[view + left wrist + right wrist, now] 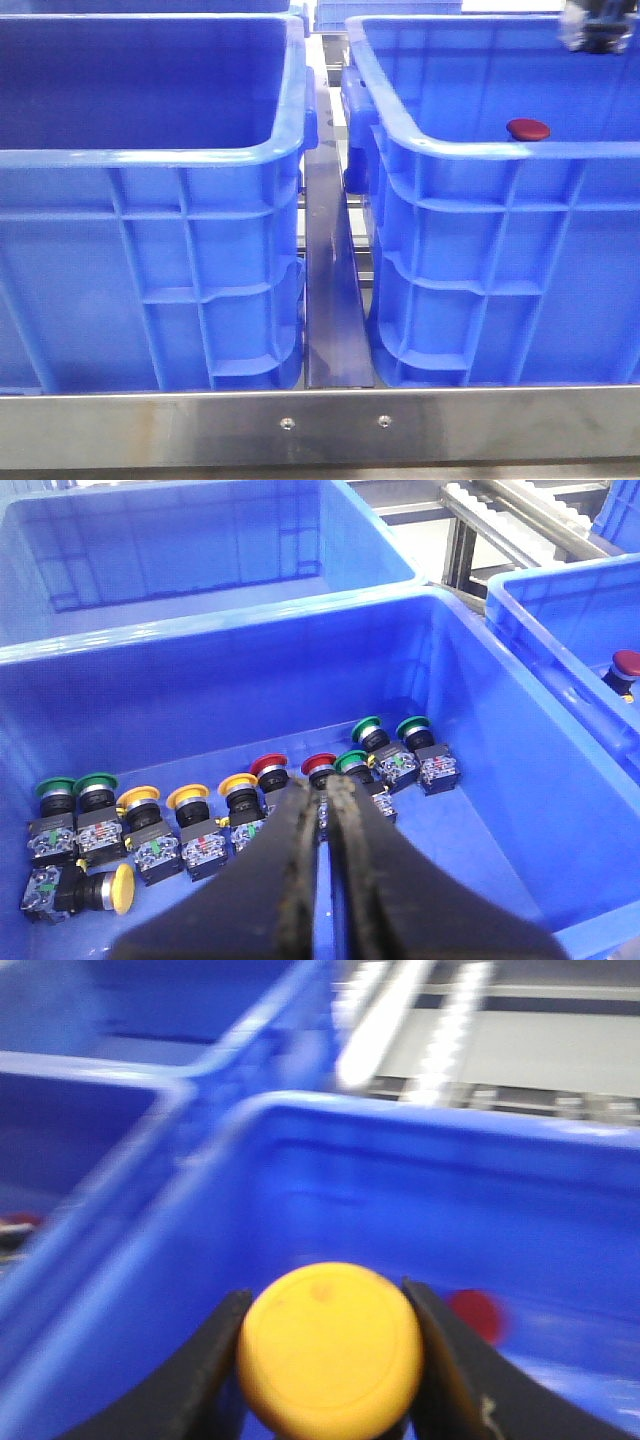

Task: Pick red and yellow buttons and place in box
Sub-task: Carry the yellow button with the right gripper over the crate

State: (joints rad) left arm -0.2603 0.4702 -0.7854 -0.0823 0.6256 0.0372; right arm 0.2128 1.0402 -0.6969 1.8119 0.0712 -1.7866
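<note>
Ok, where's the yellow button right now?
The yellow button is clamped in the right gripper, over the right crate, with the red button lying inside below it.

Factory sorting station: blue plastic crates (150, 250), roller conveyor (520, 510), steel frame (320, 425).

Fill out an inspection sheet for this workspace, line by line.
Surface: steel frame rail carrying two blue plastic crates, left crate and right crate.
Job's things: yellow dome-capped button held by the right gripper above the right crate; dark red button already lying in it.
Clutter: row of green, yellow and red push buttons in the left crate.
Grippers: left gripper shut, empty; right gripper shut on the yellow button.
Cables: nothing seen.
Surroundings: roller conveyor behind.
</note>
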